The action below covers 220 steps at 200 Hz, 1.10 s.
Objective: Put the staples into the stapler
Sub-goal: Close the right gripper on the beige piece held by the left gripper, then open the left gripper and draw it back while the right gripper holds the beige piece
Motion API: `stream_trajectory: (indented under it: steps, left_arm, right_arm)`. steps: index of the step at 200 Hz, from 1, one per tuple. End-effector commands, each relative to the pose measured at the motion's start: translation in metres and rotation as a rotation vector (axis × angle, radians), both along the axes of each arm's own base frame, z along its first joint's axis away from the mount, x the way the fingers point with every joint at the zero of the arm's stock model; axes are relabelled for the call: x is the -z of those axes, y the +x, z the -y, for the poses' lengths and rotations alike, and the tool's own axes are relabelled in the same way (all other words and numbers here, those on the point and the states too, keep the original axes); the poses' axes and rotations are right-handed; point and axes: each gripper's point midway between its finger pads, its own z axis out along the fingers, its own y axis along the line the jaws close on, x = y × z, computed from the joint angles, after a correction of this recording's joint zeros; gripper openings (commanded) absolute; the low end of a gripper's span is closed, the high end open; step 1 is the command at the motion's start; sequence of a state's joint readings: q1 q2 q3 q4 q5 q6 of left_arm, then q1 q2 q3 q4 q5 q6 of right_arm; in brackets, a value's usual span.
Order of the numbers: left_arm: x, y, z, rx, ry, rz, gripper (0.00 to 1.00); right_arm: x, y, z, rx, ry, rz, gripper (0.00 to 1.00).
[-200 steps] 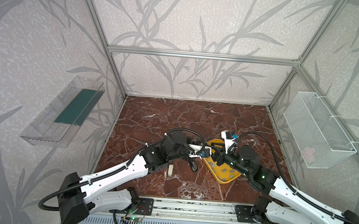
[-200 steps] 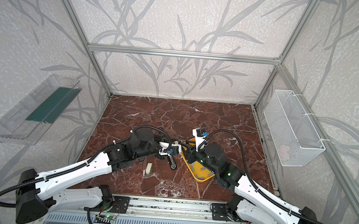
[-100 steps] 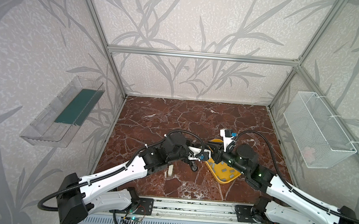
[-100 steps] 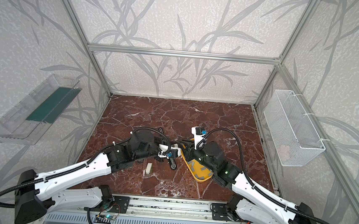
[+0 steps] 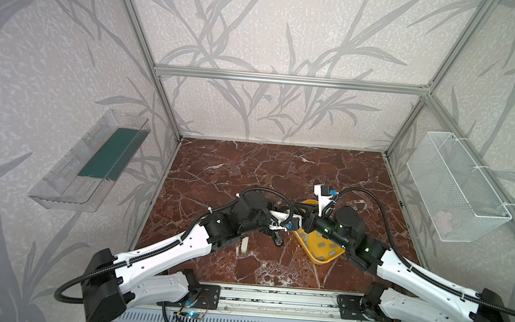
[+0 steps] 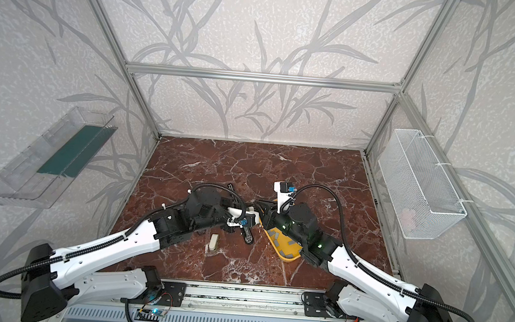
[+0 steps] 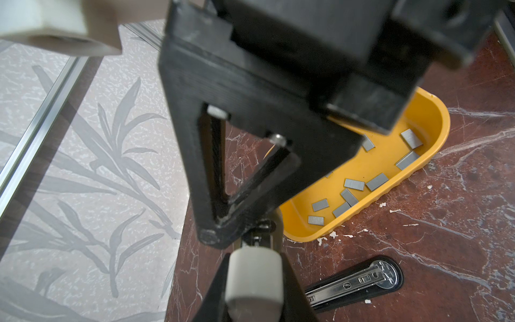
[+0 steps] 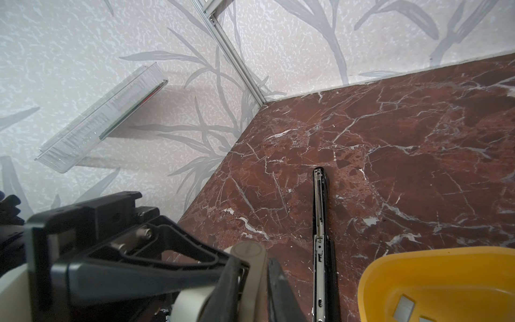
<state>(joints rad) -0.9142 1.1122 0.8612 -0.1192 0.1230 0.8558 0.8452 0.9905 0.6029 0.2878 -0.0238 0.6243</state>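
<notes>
Standing nearest the arm bases, a spare cream block (image 5: pixel 245 244) rests alone on the marble desk (image 5: pixel 249 173). Just beyond it the stapler (image 5: pixel 278 240) lies opened flat on the desk with its silver rail up. Its rounded end pokes out from under the left arm (image 5: pixel 180 250), close beside the yellow tray (image 7: pixel 429 117), and the rest of it runs away beneath that arm. The tray holds several short grey staple strips (image 7: pixel 376 181), scattered loose over its floor.

Neither hand touches the stapler; the two meet in the air above it, at the tray's left side. The left hand (image 7: pixel 254 259) is clamped on a cream block (image 7: pixel 250 290). The right hand (image 8: pixel 250 267) has a finger on either side of what looks like the same block's other end and, as far as the blurred close view lets me judge, is pressed shut on it.

A second ago the right hand hung a little further right over the tray; it has since drawn in to meet the left hand, which has kept its place. Tray, stapler and spare block lie where they did.

Farther off, a wire basket (image 5: pixel 455 183) on the right wall holds one pale thing (image 5: pixel 443 219), too faint to name. A clear shelf (image 5: pixel 69 184) on the left wall carries a dark green sheet (image 5: pixel 109 153).
</notes>
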Motion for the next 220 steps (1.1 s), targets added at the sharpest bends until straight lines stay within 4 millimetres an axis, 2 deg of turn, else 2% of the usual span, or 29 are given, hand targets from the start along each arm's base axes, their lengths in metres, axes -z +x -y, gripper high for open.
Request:
stream_trajectory:
  steps: [1, 41, 81, 119, 147, 199, 220]
  left_arm:
    - [-0.036, 0.003, 0.002, -0.008, -0.116, 0.056, 0.00]
    - [-0.039, -0.007, 0.002, 0.047, -0.143, 0.017, 0.00]
    - [-0.040, -0.016, 0.003, 0.091, -0.152, 0.001, 0.00]
    - [-0.040, -0.016, 0.002, 0.090, -0.156, 0.003, 0.00]
    - [-0.039, -0.013, 0.002, 0.083, -0.153, 0.012, 0.00]
    - [-0.036, -0.006, 0.000, 0.055, -0.142, -0.001, 0.00]
    - [-0.033, -0.002, 0.000, 0.037, -0.122, -0.027, 0.00]
  right_arm:
    - [0.039, 0.004, 0.009, 0.058, -0.060, -0.088, 0.19]
    - [0.057, 0.007, 0.013, 0.081, -0.111, -0.102, 0.17]
    - [0.062, 0.005, 0.012, 0.100, -0.172, -0.068, 0.17]
    - [0.057, -0.001, -0.002, 0.056, -0.185, -0.024, 0.18]
    - [0.048, -0.009, -0.013, 0.009, -0.179, 0.026, 0.25]
    - [0.038, -0.009, 0.029, 0.136, -0.223, 0.122, 0.38]
    - [0.028, -0.011, 0.043, 0.158, -0.252, 0.206, 0.49]
